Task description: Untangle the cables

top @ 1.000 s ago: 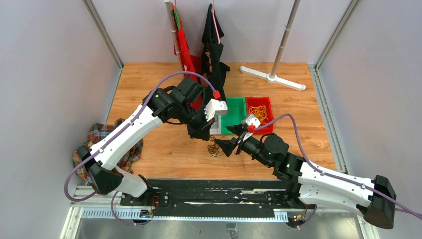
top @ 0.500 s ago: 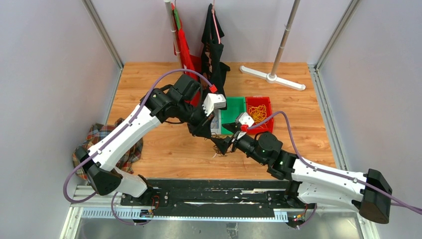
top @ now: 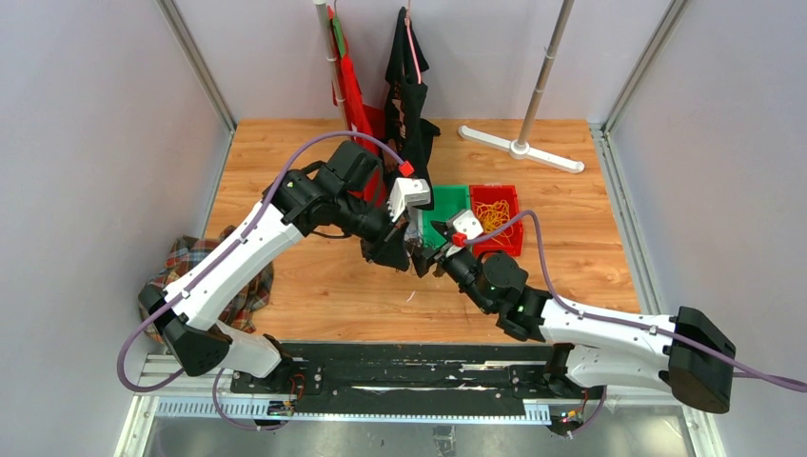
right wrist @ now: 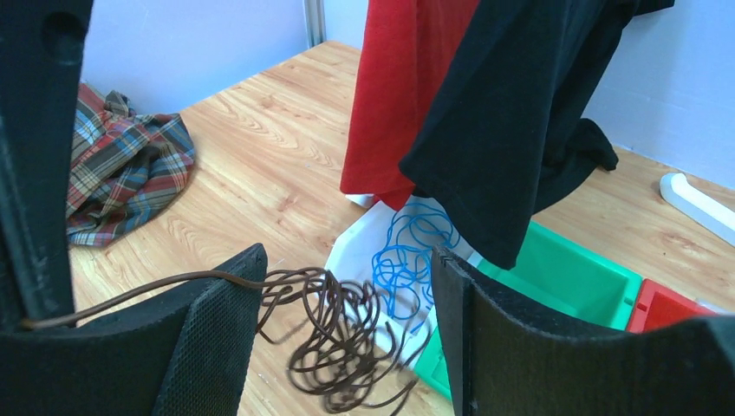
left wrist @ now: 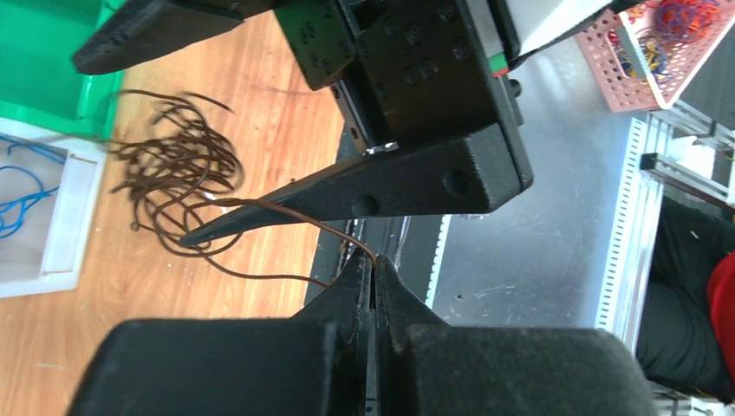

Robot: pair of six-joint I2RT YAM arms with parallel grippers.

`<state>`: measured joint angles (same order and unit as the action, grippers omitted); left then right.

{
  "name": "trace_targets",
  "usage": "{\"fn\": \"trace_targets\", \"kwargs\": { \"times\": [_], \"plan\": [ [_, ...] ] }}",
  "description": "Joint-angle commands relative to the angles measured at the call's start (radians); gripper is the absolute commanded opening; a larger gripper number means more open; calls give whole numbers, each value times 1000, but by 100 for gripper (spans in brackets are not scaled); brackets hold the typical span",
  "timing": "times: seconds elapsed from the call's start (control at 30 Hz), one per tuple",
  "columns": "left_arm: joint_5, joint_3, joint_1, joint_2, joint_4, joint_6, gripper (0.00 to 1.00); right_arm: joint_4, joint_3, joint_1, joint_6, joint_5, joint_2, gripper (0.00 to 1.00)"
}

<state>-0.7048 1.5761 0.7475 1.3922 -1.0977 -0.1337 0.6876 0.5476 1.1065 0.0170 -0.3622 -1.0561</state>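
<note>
Brown cable (right wrist: 334, 334) tangle over the middle of the desk (right wrist: 260, 165), seemingly lifted clear. Left hand (left wrist: 371, 267) pinches one loose strand; right hand (right wrist: 347, 253) gapes wide around the clump. Wire is light and springy: grip single strands.

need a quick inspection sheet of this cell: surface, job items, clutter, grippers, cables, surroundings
surface: wooden tabletop, nothing spilled seen
job's things: brown cable bundle inside the right gripper, one strand running to the left gripper; blue cable in the white tray; yellow cables in the red bin
clutter: plaid cloth at the table's left edge; green bin beside the red one
grippers: left gripper shut on the brown strand; right gripper open
cables: purple hoses arch above both arms, apart from the bundle
surroundings: red garment and black garment hang at the far side; white stand base behind the bins
</note>
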Motion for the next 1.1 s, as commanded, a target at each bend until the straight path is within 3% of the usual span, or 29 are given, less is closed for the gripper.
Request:
{"fn": "trace_targets", "kwargs": {
  "times": [0.0, 0.5, 0.6, 0.93, 1.07],
  "plan": [
    [-105, 34, -2, -20, -21, 10, 0, 115, 12, 13, 28, -40, -21, 69],
    [-275, 158, -19, -4, -92, -26, 0, 241, -39, 16, -97, 84, -151, 68],
    [-296, 186, -23, -6, -103, -28, 0, 222, -64, 16, -124, 66, -152, 63],
    [-337, 378, -41, 17, -107, 18, 0, 193, -184, 16, -219, 6, -198, 33],
    [-328, 438, -50, 18, -107, 30, 0, 159, -217, 16, -259, 4, -194, 30]
  ]
}}
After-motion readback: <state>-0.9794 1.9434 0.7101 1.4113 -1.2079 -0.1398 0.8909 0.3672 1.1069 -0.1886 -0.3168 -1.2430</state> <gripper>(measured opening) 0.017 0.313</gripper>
